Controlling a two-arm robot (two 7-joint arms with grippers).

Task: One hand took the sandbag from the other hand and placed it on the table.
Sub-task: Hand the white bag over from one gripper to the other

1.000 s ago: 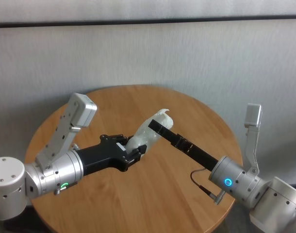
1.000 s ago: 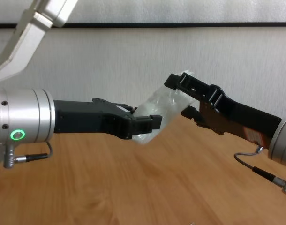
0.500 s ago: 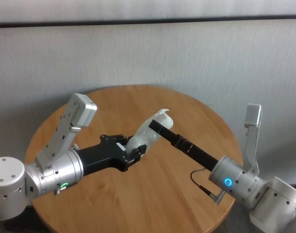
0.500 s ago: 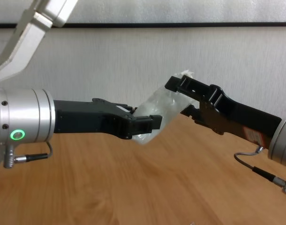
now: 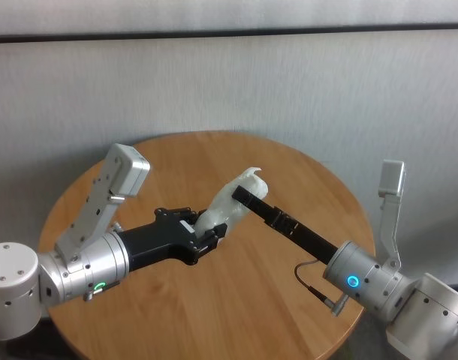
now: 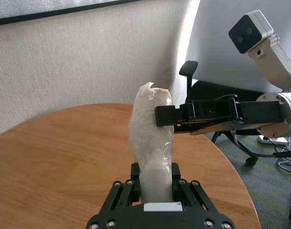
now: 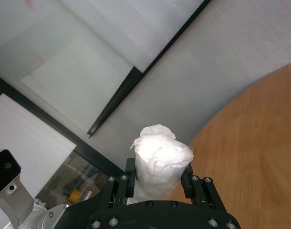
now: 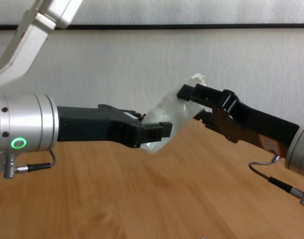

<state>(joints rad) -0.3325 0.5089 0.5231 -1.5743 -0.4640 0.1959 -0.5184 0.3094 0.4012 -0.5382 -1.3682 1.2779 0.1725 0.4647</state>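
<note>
the bag [image 5: 230, 201] hangs tilted above the table [image 5: 251, 300], held by 1 gripper. the left gripper [image 5: 207, 238] pinches its lower end; the right gripper [image 5: 242, 196] is closing on its upper part, near the crimped tip.

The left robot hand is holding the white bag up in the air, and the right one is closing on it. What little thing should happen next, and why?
Probably the left gripper should open its jaws once the right one has closed. The white crinkly plastic sandbag hangs above the round wooden table, clamped at its lower end, and the right gripper is already closing on its upper end.
</note>
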